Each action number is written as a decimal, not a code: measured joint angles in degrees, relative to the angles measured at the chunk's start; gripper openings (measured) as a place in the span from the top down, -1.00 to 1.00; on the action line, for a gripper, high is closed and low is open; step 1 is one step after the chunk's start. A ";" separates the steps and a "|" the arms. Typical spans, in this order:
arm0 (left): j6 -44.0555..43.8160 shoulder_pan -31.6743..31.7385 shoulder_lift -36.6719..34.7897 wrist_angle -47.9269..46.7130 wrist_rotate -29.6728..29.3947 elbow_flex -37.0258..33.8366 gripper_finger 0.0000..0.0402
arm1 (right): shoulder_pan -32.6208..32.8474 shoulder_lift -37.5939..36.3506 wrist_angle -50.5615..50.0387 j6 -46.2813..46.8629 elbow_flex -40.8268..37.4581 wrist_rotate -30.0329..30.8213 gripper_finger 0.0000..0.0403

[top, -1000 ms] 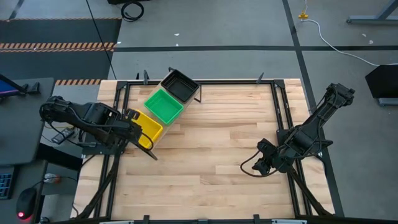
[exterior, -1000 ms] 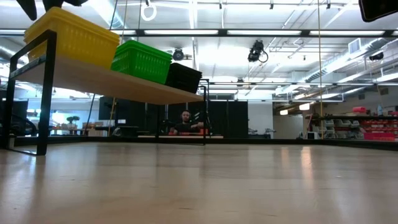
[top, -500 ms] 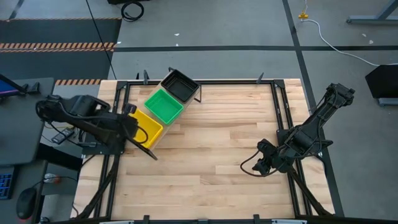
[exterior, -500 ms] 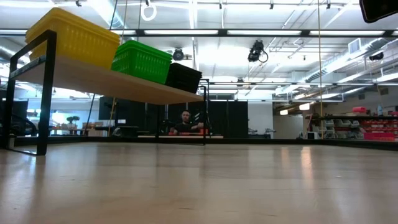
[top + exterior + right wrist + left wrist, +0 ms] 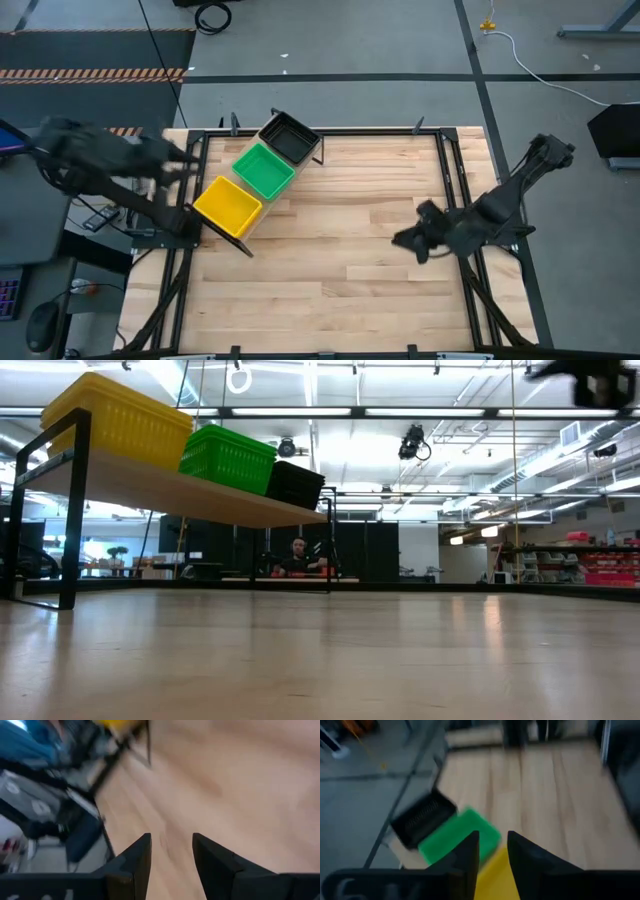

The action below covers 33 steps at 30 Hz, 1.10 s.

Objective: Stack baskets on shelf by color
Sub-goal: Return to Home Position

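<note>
**Baskets sorted on the shelf, both arms clear of it**

The shelf (image 5: pixel 200 498) stands slantwise on the table (image 5: pixel 340 290), on the left arm's side. It carries three stacks in a row, each just beside the next. The yellow baskets (image 5: pixel 228 204) are at the end nearest the left arm, the green baskets (image 5: pixel 264 170) are in the middle, and the black baskets (image 5: pixel 290 137) are at the end by the table's edge. No basket shows off the shelf, so the sorting by colour looks finished.

That would explain why neither arm carries anything. The left gripper (image 5: pixel 493 851) hangs off the table's left edge, looking over the stacks, with its fingers only a narrow gap apart and nothing between them. The right gripper (image 5: pixel 170 852) is over the table's right part, well apart from the shelf, with its fingers parted wider and also empty.

How many baskets each stack holds cannot be counted: from above only the top one shows, and from the low view the sides merge into one block. The left arm is a smear in the high view, so its pose is hard to read. A person (image 5: pixel 298 555) sits far behind the table, too small to make out more
</note>
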 joint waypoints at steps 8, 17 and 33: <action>-2.39 0.02 -11.58 14.24 -5.78 -5.00 0.89 | -3.05 -9.15 -4.56 -25.29 3.68 7.24 0.61; -14.26 0.01 -21.47 15.69 -10.32 -18.09 0.98 | -4.91 -23.73 -13.46 -34.16 3.68 9.24 0.94; -3.51 0.02 -54.98 54.63 12.40 -54.77 0.99 | -4.93 -50.31 -10.51 -51.47 3.02 15.37 0.98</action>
